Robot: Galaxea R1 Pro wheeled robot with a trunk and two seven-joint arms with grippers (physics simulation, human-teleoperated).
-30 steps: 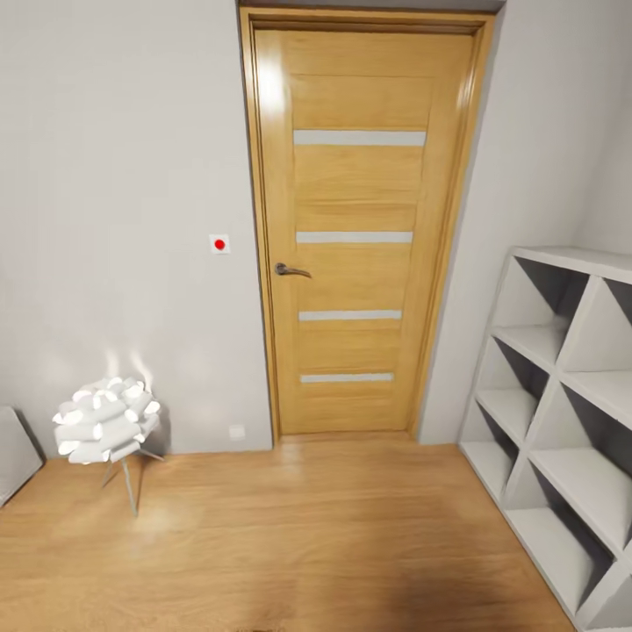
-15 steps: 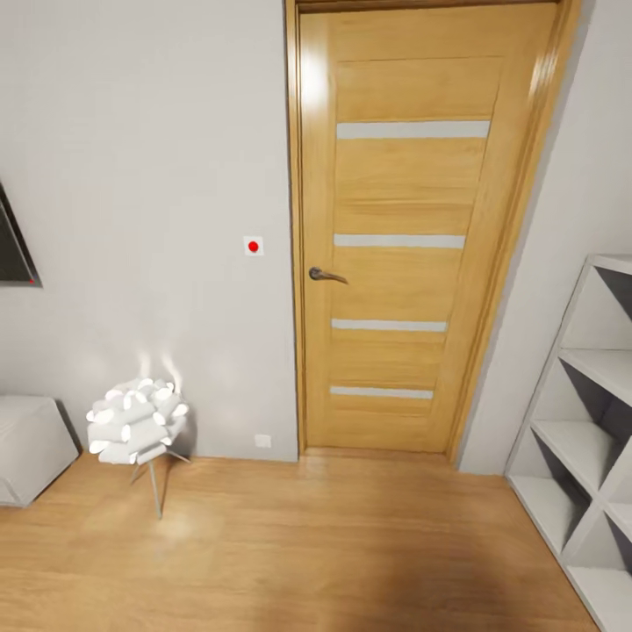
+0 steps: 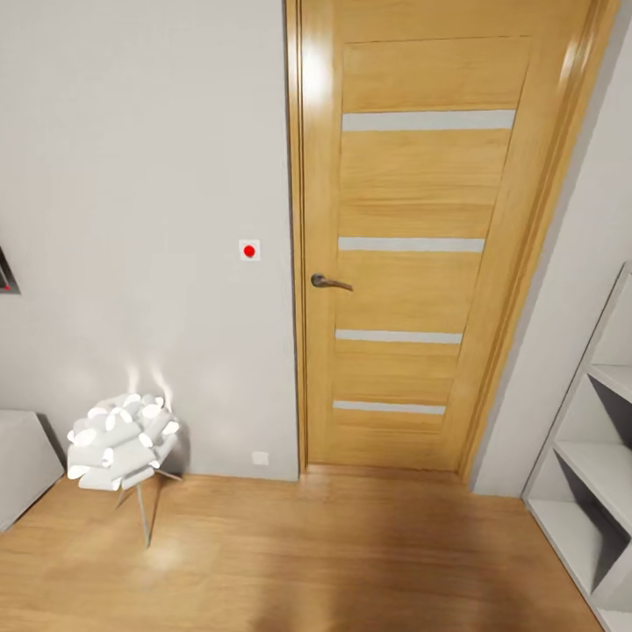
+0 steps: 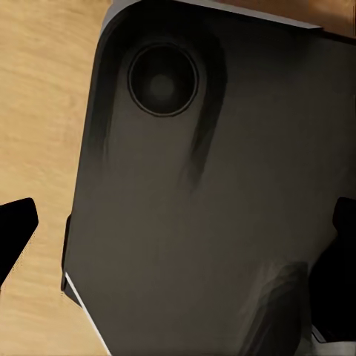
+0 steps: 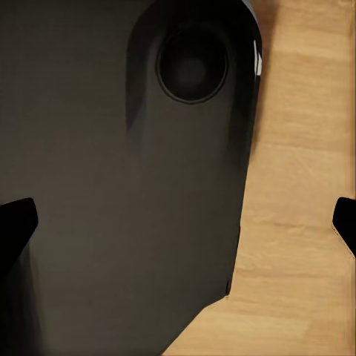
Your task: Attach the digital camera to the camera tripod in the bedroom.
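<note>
I am in the bedroom, facing its wooden door in a pale grey wall, with light wood plank floor below. The digital camera and the camera tripod are out of view. My left gripper hangs open over my own dark base, its black fingertips far apart with nothing between them. My right gripper is open too, over the dark base and the floor, its fingertips at the picture's sides.
A white paper-petal floor lamp on thin legs stands left of the door. White cube shelves line the right wall. A white unit's corner sits at the far left. A red-dot switch is beside the door.
The head view has moved closer to the door and swung left: the shelves slid toward the right edge and the door looms larger. The room's things themselves have not moved.
</note>
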